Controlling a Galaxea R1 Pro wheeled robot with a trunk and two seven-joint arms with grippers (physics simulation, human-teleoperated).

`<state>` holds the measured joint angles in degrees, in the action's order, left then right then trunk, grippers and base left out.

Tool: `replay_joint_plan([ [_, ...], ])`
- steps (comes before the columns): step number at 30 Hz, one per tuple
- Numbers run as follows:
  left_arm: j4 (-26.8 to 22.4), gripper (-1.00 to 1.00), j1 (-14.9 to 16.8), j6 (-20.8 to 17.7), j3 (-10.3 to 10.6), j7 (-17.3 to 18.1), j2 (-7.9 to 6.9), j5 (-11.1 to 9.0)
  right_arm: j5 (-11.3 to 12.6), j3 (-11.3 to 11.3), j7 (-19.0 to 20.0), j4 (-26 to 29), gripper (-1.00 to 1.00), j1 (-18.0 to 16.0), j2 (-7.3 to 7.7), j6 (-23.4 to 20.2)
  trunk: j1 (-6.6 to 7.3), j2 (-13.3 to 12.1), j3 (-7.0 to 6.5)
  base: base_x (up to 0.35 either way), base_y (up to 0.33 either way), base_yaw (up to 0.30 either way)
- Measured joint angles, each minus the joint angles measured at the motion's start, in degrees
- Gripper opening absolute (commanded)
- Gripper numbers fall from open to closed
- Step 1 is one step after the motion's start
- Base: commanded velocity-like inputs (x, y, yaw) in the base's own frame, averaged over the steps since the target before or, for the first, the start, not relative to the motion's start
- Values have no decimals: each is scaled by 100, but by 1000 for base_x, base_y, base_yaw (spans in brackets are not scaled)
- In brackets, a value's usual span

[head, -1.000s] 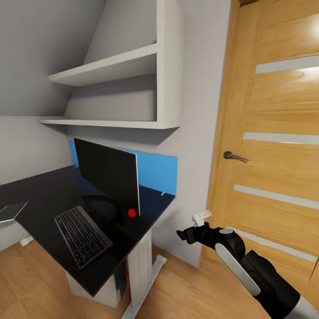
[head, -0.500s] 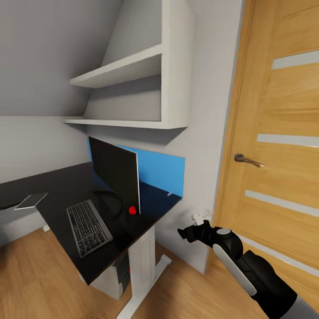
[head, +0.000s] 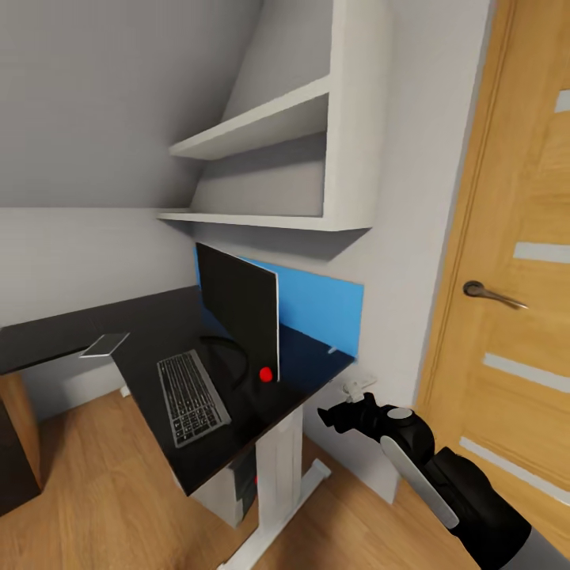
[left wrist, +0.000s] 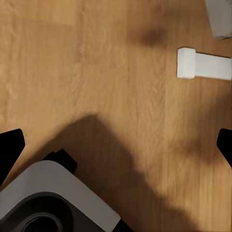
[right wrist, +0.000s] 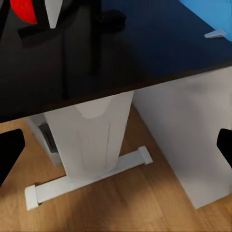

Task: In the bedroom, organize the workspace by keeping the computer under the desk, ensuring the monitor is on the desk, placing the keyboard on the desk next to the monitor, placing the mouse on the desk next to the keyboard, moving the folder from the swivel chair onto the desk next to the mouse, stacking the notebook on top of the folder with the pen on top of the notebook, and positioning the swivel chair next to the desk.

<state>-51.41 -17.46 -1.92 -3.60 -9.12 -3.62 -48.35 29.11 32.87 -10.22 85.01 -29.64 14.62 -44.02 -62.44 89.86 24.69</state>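
Approaching with both pincers spread and empty, you have the keyboard [head: 192,398] lying on the desk [head: 95,323] beyond the right pincer [head: 332,417], beside the monitor [head: 240,311]; I judge the mouse comes next.

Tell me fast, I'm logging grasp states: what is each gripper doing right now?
Left gripper: open, holding nothing, above the wooden floor.
Right gripper: open, holding nothing, facing the desk leg.
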Motion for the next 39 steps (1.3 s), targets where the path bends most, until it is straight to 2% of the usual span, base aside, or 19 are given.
replay_joint_plan([
  [14,8,100,0,14,-1,-9,3,24,6,15,-6,-68,100,-2,-10,5,1,0,0,215,-253,279],
  [24,9,100,0,15,-7,-25,2,0,-27,45,-3,-280,100,-8,-114,19,0,0,0,144,-313,279],
  [34,27,100,0,11,-25,-19,2,-18,-98,58,74,-329,100,-2,-128,59,0,0,0,129,-319,279],
  [36,38,100,0,10,-27,-18,0,-20,-99,78,80,-332,100,-1,-122,147,0,0,0,157,-313,267],
  [39,67,100,0,9,-39,-15,-20,-24,-241,338,84,-333,100,0,-90,346,1,0,4,223,-263,219],
])
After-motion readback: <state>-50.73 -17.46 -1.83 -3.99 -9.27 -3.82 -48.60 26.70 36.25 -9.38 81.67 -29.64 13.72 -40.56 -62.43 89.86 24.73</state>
